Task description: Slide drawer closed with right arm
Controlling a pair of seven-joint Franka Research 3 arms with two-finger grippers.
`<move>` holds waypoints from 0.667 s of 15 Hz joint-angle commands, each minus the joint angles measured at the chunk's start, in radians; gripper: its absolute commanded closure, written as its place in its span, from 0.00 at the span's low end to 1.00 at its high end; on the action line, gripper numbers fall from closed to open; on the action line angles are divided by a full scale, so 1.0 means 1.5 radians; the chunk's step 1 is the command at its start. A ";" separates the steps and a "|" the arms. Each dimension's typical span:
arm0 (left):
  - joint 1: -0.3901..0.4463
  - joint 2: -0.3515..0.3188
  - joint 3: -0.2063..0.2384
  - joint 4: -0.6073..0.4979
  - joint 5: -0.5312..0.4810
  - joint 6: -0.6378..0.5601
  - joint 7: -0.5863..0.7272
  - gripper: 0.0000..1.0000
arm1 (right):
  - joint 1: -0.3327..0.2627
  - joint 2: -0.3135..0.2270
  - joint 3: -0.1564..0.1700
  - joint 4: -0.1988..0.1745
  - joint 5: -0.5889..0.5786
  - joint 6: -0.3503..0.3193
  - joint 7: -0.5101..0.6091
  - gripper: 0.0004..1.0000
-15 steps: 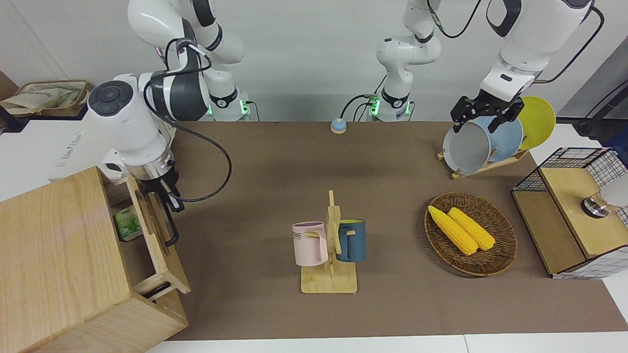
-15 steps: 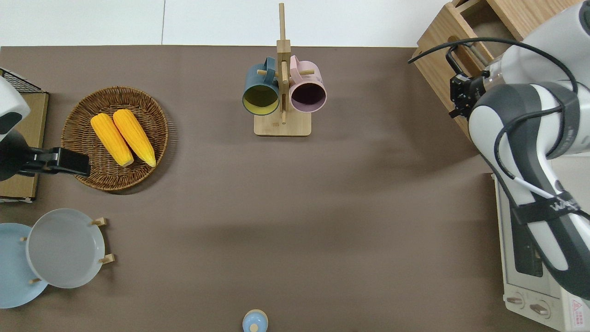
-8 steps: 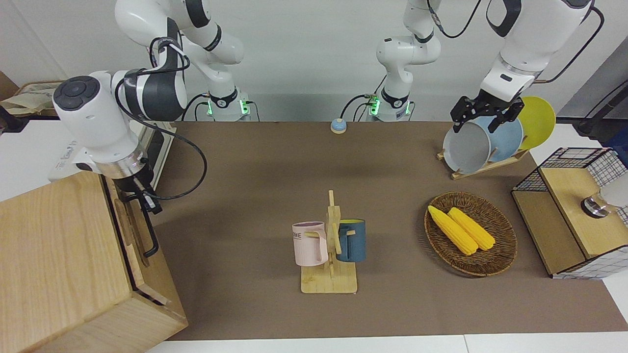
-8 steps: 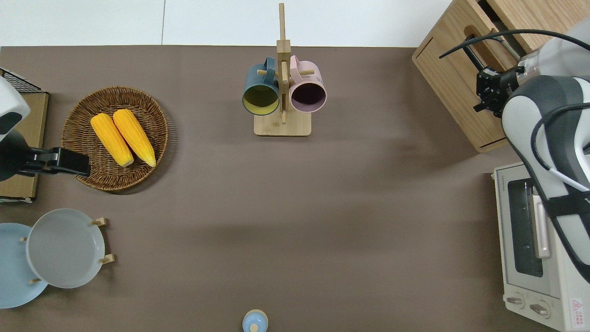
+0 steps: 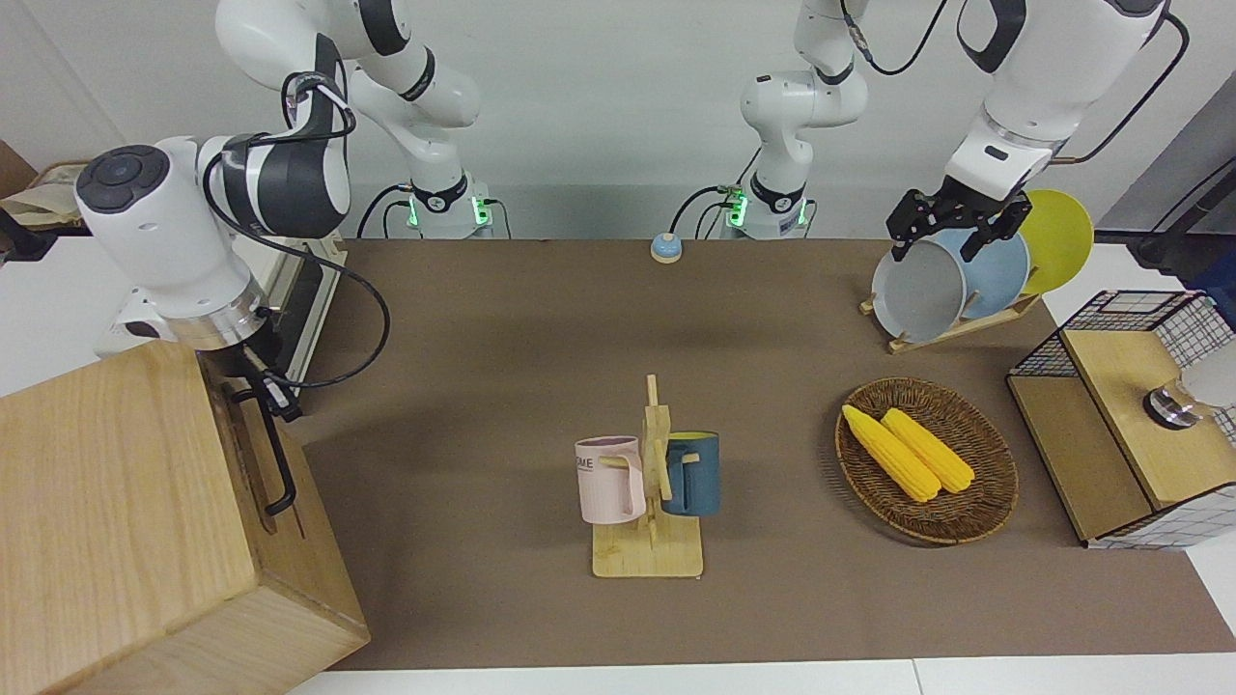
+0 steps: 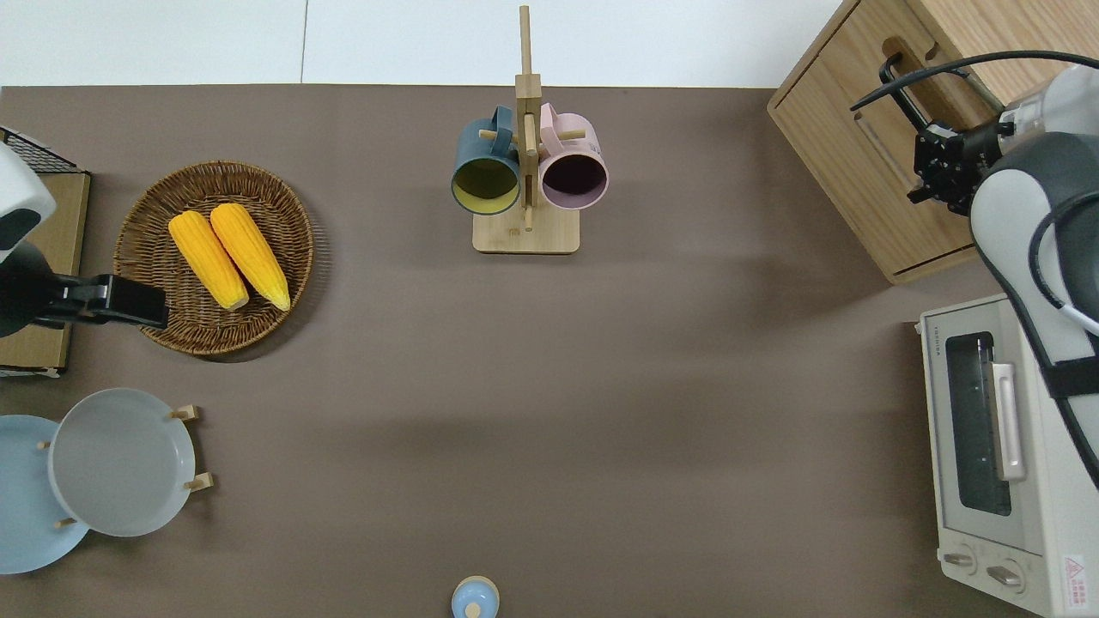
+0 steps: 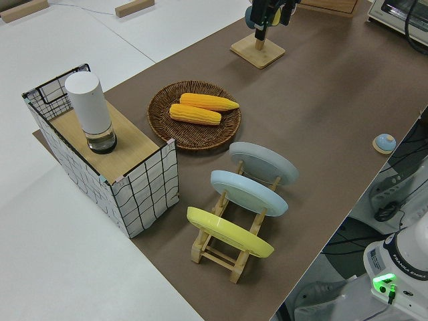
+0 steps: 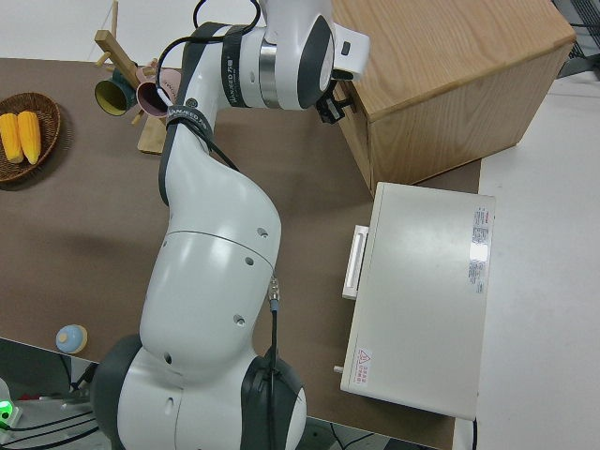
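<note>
The drawer [image 5: 253,454] sits pushed in, its front flush with the big pale wooden box [image 5: 116,502] at the right arm's end of the table. Its black bar handle [image 5: 277,463] stands out from the front and also shows in the overhead view [image 6: 901,86]. My right gripper [image 5: 256,381] is against the drawer front at the end of the handle nearer to the robots; it also shows in the overhead view [image 6: 940,163] and the right side view [image 8: 333,103]. The left arm is parked, its gripper [image 5: 951,227] open and empty.
A white toaster oven [image 6: 987,446] stands beside the box, nearer to the robots. A wooden mug rack [image 6: 525,172] holds two mugs mid-table. A wicker basket [image 6: 154,326] with two corn cobs, a plate rack [image 5: 951,323] and a wire-mesh box [image 5: 1120,425] are at the left arm's end.
The drawer was pulled out, with a green packet showing inside; my right gripper has pushed it in until it is flush with the box. The left arm has not moved.
</note>
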 commanded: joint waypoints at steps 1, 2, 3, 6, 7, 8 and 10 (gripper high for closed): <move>0.003 0.008 -0.004 0.017 0.011 -0.013 0.006 0.01 | -0.022 0.016 0.006 0.025 -0.010 0.014 -0.029 1.00; 0.003 0.008 -0.004 0.016 0.011 -0.013 0.006 0.01 | -0.021 0.016 0.006 0.025 -0.010 0.013 -0.028 1.00; 0.003 0.008 -0.004 0.017 0.011 -0.013 0.006 0.01 | -0.020 0.015 0.007 0.025 -0.010 0.012 -0.028 1.00; 0.003 0.008 -0.004 0.017 0.011 -0.013 0.006 0.01 | -0.006 0.013 0.011 0.022 -0.008 0.001 -0.027 1.00; 0.003 0.008 -0.004 0.017 0.011 -0.013 0.006 0.01 | 0.000 0.011 0.014 0.020 -0.005 -0.001 -0.027 1.00; 0.003 0.008 -0.004 0.016 0.011 -0.013 0.006 0.01 | 0.014 0.007 0.028 0.017 -0.006 -0.004 -0.028 1.00; 0.003 0.008 -0.004 0.017 0.011 -0.013 0.006 0.01 | 0.046 -0.002 0.040 0.015 -0.007 -0.034 -0.024 1.00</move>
